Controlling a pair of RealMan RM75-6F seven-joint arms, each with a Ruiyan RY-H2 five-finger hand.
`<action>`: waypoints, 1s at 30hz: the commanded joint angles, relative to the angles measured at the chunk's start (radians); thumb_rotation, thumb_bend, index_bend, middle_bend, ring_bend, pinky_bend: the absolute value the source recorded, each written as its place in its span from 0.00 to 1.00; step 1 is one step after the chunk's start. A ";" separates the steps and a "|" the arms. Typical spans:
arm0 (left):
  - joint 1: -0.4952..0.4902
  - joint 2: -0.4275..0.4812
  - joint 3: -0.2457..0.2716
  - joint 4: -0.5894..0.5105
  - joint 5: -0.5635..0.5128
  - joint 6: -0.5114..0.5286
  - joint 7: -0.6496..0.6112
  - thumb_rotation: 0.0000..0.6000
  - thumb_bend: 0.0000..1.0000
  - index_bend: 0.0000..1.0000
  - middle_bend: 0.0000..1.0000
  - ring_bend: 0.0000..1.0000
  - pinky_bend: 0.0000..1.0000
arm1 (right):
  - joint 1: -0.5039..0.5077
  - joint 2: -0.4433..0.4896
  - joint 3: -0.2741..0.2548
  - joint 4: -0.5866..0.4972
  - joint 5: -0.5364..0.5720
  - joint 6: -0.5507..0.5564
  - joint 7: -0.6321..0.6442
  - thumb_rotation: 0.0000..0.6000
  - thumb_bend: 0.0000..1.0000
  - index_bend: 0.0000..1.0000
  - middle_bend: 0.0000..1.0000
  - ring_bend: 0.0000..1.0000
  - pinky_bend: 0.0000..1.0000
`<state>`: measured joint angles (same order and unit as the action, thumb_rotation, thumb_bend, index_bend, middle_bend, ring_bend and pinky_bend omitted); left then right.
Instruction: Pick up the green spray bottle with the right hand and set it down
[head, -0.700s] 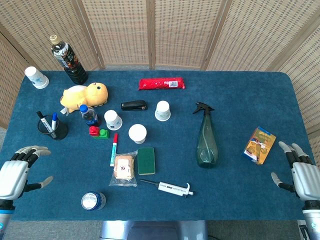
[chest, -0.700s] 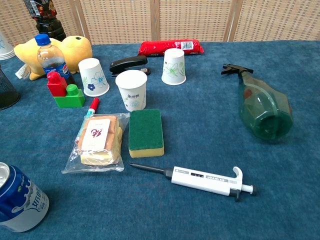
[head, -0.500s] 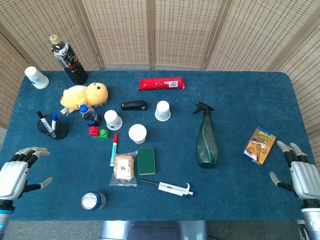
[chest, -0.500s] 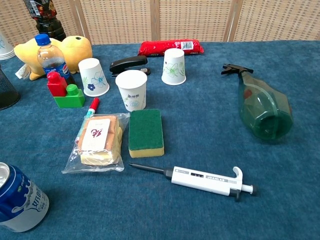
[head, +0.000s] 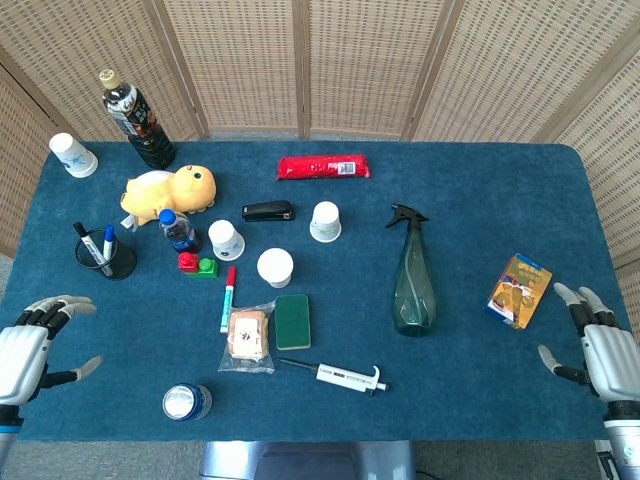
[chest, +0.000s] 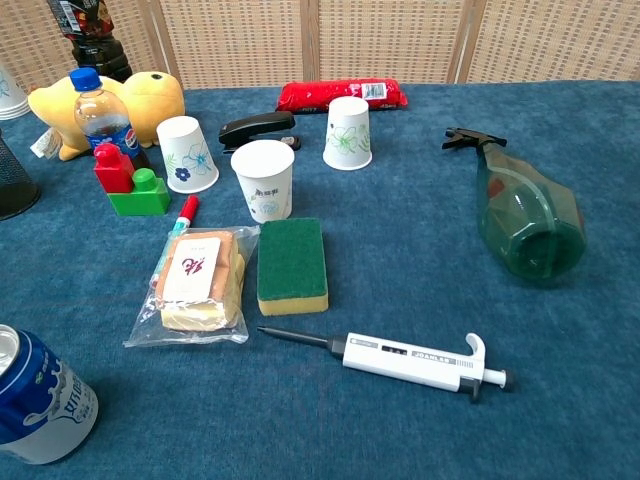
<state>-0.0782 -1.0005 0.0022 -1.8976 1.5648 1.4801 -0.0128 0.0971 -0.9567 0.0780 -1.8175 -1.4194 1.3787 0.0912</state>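
The green spray bottle (head: 413, 281) lies on its side right of the table's middle, black nozzle pointing to the far edge; the chest view shows the same spray bottle (chest: 524, 215) with its base toward me. My right hand (head: 603, 346) hovers at the table's front right corner, fingers spread, holding nothing, well to the right of the bottle. My left hand (head: 27, 345) is at the front left corner, also spread and empty. Neither hand appears in the chest view.
A small yellow box (head: 519, 289) lies between the bottle and my right hand. A pipette (head: 345, 375), green sponge (head: 292, 321), bagged snack (head: 248, 336), paper cups (head: 275, 267), stapler (head: 268, 211) and a can (head: 186, 402) fill the left and middle.
My left hand has hardly moved. The right hand has shifted only a little. The bottle has not moved.
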 joint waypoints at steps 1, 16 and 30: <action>-0.001 0.003 0.003 0.004 0.005 -0.003 -0.013 1.00 0.18 0.31 0.30 0.24 0.21 | 0.008 0.001 0.005 -0.003 -0.004 -0.007 0.013 1.00 0.35 0.08 0.16 0.03 0.17; -0.016 0.021 0.003 0.013 0.026 -0.015 -0.084 1.00 0.18 0.32 0.30 0.24 0.21 | 0.135 -0.004 0.076 -0.075 0.044 -0.135 0.008 1.00 0.30 0.05 0.16 0.01 0.17; -0.046 0.026 0.001 0.010 0.017 -0.064 -0.088 1.00 0.18 0.32 0.30 0.24 0.21 | 0.318 -0.188 0.146 -0.093 0.182 -0.250 -0.217 1.00 0.22 0.00 0.01 0.00 0.04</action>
<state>-0.1229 -0.9737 0.0045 -1.8884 1.5834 1.4181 -0.0994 0.3719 -1.0977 0.2095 -1.9108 -1.2838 1.1565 -0.0552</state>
